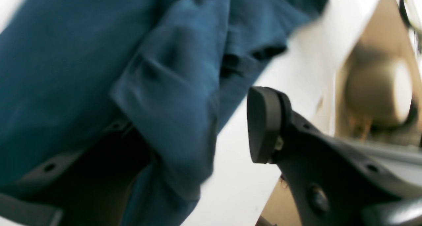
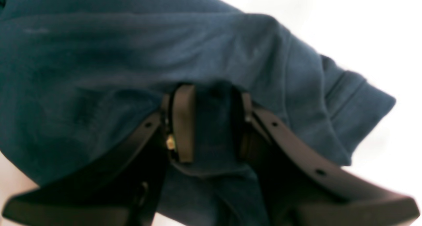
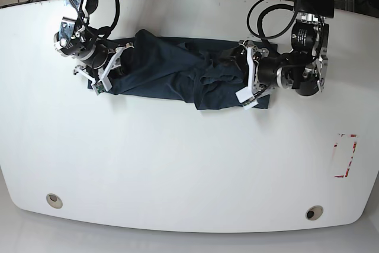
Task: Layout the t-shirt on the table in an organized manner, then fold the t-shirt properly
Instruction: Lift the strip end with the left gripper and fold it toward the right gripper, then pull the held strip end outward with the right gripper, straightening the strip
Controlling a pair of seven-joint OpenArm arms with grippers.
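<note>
Gripping a fold of the t-shirt (image 2: pixel 108 61), my right gripper (image 2: pixel 211 123) is clamped on it. My left gripper (image 1: pixel 197 127) stands parted, cloth draped over one finger. Shirt lies bunched across the table (image 3: pixel 177 170) between both.

Left arm: reaches in from the far edge of the table (image 3: pixel 177 176), wrist bent low toward its middle.
Left gripper (image 1: pixel 211 127): jaws spread apart, one finger draped by the t-shirt (image 3: pixel 177 75).
Right arm: comes down at the table's far corner, angled inward.
Right gripper (image 2: pixel 211 123): jaws pinching a fold of the t-shirt.
</note>
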